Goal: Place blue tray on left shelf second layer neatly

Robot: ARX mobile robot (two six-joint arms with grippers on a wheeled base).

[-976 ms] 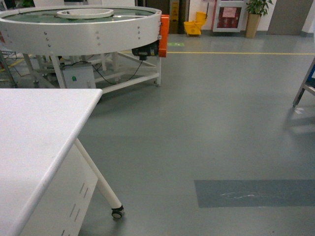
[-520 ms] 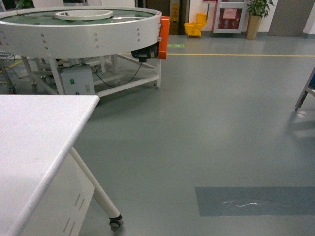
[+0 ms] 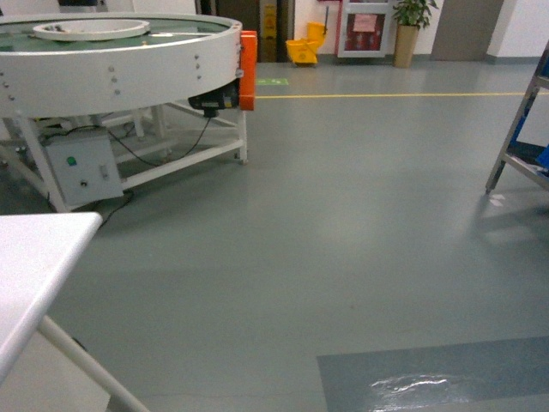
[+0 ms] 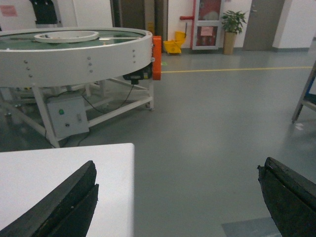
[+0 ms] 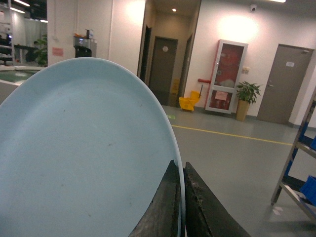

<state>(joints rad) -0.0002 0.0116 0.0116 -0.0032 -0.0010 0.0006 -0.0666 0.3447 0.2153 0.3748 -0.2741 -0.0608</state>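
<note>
The blue tray [image 5: 84, 158], a pale sky-blue round dish, fills the left of the right wrist view, held up on edge. My right gripper [image 5: 179, 170] is shut on its rim, one finger on each face. In the left wrist view my left gripper [image 4: 177, 177] is open with nothing between its fingers; one fingertip [image 4: 74, 197] hangs over the white table's corner, the other [image 4: 284, 190] over the floor. Neither gripper appears in the head view. A steel rack [image 3: 519, 129] stands at the far right; which shelf or layer it is I cannot tell.
A large round white conveyor table [image 3: 120, 51] on a frame stands at the back left, with an orange box [image 3: 248, 69] on its side. The white table corner [image 3: 43, 257] is at the lower left. Grey floor [image 3: 343, 223] lies ahead. A yellow mop bucket [image 3: 304, 50] and a potted plant [image 3: 410, 26] are far back.
The head view has swung to the right: the white table and the round conveyor have slid left, and the steel rack at the right edge has come further into view.
</note>
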